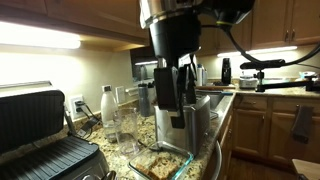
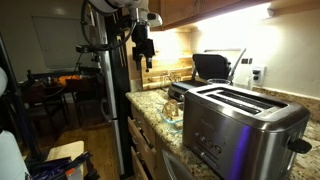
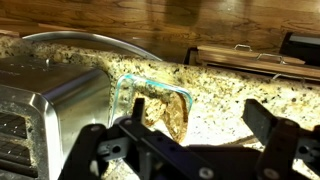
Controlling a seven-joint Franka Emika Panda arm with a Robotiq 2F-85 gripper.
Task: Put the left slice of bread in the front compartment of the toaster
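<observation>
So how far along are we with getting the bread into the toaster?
Nothing done yet: the toaster slots look empty. In hand: the gripper hangs open and empty above the glass dish, where the bread lies. Left: descend, grasp the left one, carry it over, drop it in the front slot.

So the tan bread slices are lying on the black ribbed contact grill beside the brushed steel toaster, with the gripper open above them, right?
Not on the grill. The tan bread slices lie in the clear glass dish beside the brushed steel toaster, as the wrist view shows; the gripper is open above them.
</observation>
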